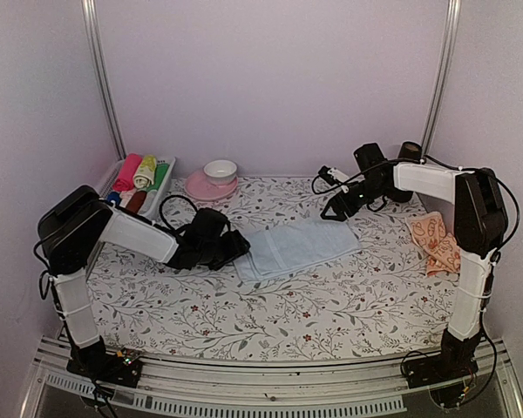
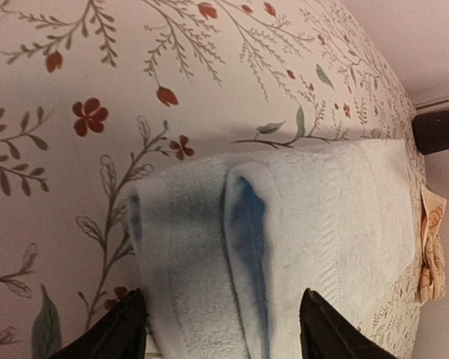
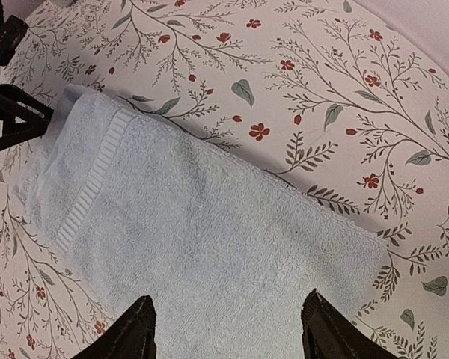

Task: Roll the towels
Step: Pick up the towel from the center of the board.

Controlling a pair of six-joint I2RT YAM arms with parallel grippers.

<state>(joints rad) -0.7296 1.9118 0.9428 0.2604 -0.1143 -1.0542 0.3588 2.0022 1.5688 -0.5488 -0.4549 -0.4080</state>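
Starting at the near edge of the desk (image 1: 244, 373), both my arms reach out over the floral sheet (image 1: 270, 313).

1. Left pincer (image 2: 221, 329): jaws wide, one fingertip on each side of the left end of the blue towel (image 2: 329, 217). Nothing is clamped.
2. Right pincer (image 3: 228, 329): jaws wide, hovering over the right end of the same towel. Nothing is held.
3. Blue towel: mid-desk, between the two pincers, laid out as a long folded strip. Its left end shows one raised fold between my left fingers; the remainder lies flat.
4. Peach towel (image 1: 434, 242): at the right edge of the desk, beside my right arm, loosely crumpled.
5. Far left: a tray (image 1: 139, 178) of rolled items, with a pink saucer (image 1: 211, 185) and bowl (image 1: 220, 169) beside it.

Progress, as I judge it: rolling of the blue towel is at most begun at the left end. Nearly the full length remains, and the peach towel is untouched.

Limits of view:
- I cannot tell whether my left fingertips touch the cloth or the sheet.
- The top view hides my left fingertips behind the pincer body.
- My right arm covers part of the peach towel.
- The tray contents are too small to identify.
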